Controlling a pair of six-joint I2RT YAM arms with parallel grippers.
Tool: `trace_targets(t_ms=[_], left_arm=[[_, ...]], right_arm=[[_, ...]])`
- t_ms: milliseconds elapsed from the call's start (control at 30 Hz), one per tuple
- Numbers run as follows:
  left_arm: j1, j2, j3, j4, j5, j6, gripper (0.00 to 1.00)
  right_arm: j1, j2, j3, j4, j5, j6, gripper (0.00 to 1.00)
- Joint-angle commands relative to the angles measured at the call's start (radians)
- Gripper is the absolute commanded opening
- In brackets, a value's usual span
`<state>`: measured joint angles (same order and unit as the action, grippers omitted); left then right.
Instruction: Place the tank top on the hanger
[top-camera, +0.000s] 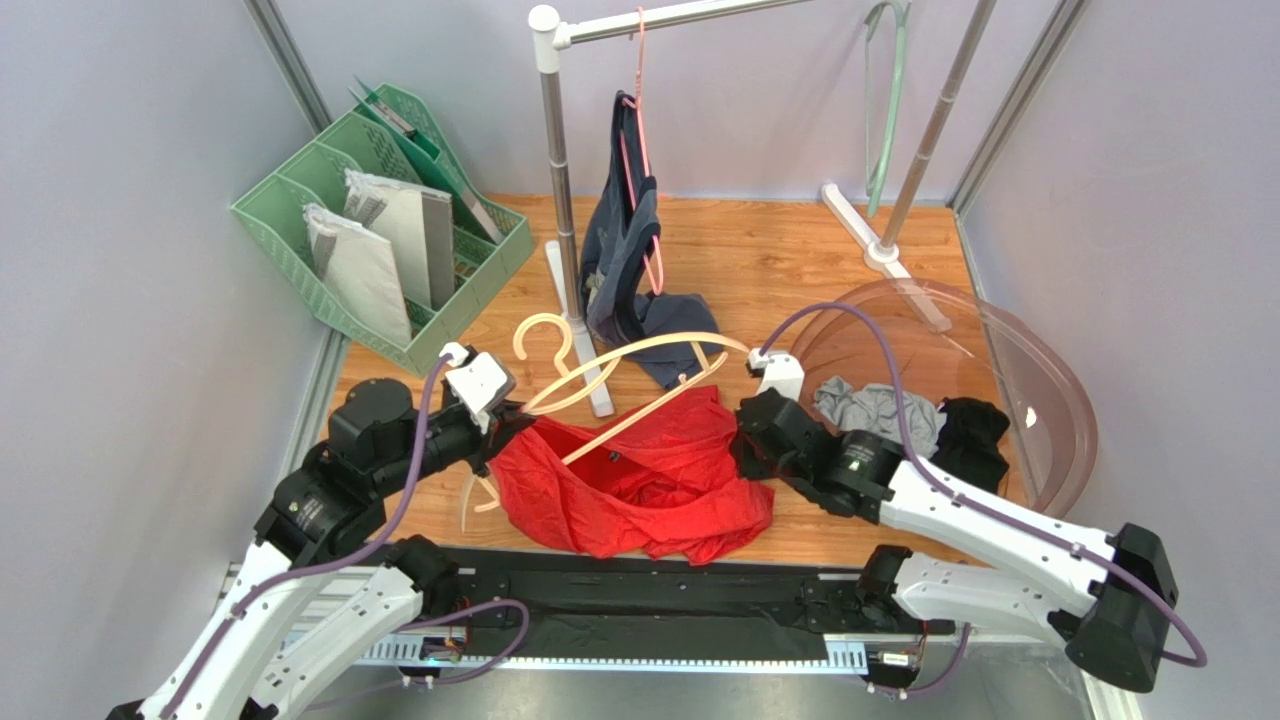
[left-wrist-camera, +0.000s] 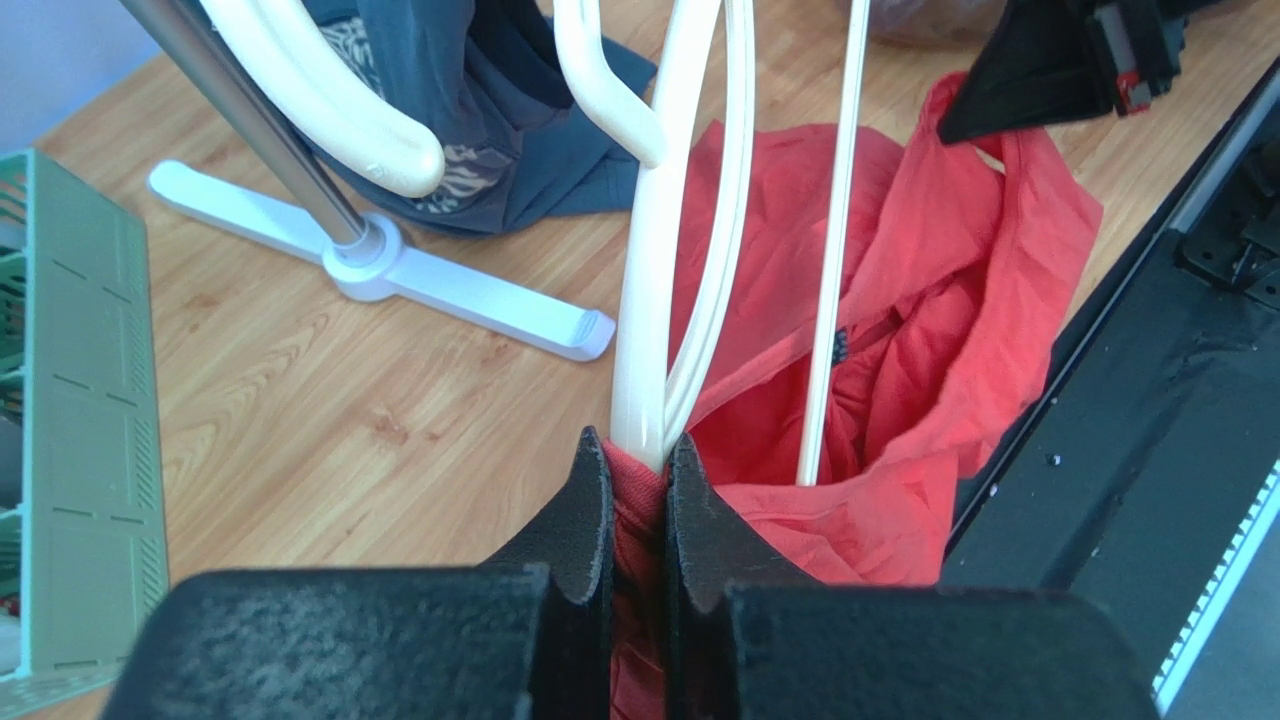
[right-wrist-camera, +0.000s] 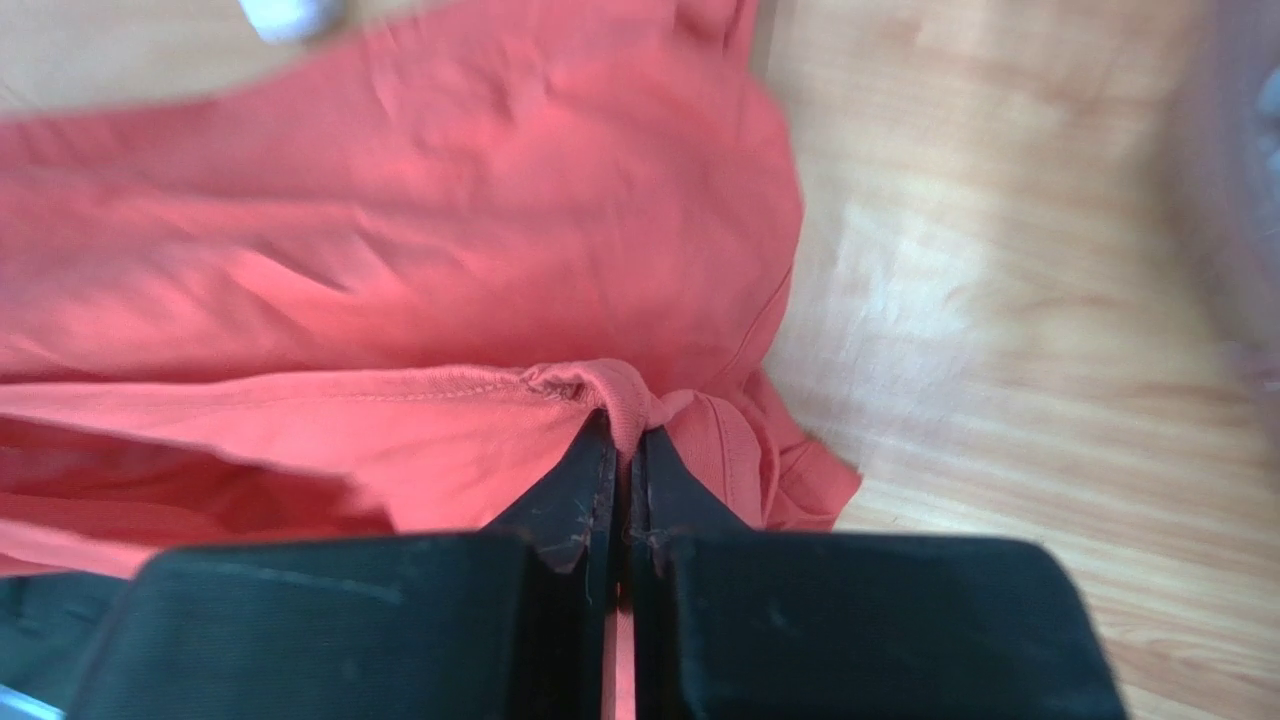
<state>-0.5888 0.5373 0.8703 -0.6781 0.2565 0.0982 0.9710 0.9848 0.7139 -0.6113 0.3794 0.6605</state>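
Tank top (top-camera: 646, 480), heaped partly over the hanger (left-wrist-camera: 649, 300), is pinched twice: left gripper (left-wrist-camera: 639, 450) clamps red cloth against the hanger's left arm, right gripper (right-wrist-camera: 621, 435) is closed on a hem. Pull too hard and thin fabric may slip, or the hanger snags the rack (top-camera: 559, 165) just behind it. Wooden table (top-camera: 781, 270) beneath, grey walls (top-camera: 135, 225) around.

The tank top (top-camera: 646, 488) is held up over the table (top-camera: 781, 270), front centre, with the left gripper (left-wrist-camera: 639, 450) at its left edge and the right gripper (right-wrist-camera: 619, 428) at its right. The hanger (top-camera: 639, 360) lies across its rear-left part. A file organiser (top-camera: 376, 225) stands rear left. A bowl (top-camera: 1037, 405) sits at the right, with a cloth (top-camera: 869, 408) at its left edge.
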Motion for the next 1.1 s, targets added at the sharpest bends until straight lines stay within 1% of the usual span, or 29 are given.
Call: trace_targets(t_ms=[0, 267, 367, 467, 600, 700, 800, 900, 1067], left_arm=[[-0.003, -0.048, -0.004, 0.074, 0.021, -0.014, 0.00], [-0.003, -0.105, -0.013, 0.097, 0.066, -0.014, 0.00], [-0.003, -0.117, -0.014, 0.107, 0.108, -0.011, 0.00], [-0.003, -0.120, -0.017, 0.120, 0.167, -0.008, 0.00], [-0.003, -0.115, -0.016, 0.126, 0.210, -0.008, 0.00], [-0.003, -0.102, -0.016, 0.130, 0.234, -0.009, 0.00], [-0.003, -0.089, -0.014, 0.133, 0.234, -0.011, 0.00], [-0.003, -0.080, -0.016, 0.133, 0.219, -0.011, 0.00], [-0.003, -0.045, -0.010, 0.129, 0.173, -0.009, 0.00]], right_arm=[[-0.050, -0.046, 0.094, -0.091, 0.067, -0.056, 0.00], [-0.123, -0.103, 0.139, -0.159, 0.099, -0.102, 0.00], [-0.164, -0.121, 0.144, -0.171, 0.107, -0.134, 0.00], [-0.230, -0.136, 0.168, -0.183, 0.104, -0.182, 0.00], [-0.345, -0.146, 0.212, -0.182, 0.076, -0.245, 0.00], [-0.400, -0.146, 0.254, -0.182, 0.047, -0.281, 0.00], [-0.425, -0.143, 0.297, -0.192, 0.026, -0.303, 0.00], [-0.426, -0.143, 0.344, -0.223, 0.030, -0.315, 0.00], [-0.426, -0.155, 0.429, -0.289, -0.010, -0.317, 0.00]])
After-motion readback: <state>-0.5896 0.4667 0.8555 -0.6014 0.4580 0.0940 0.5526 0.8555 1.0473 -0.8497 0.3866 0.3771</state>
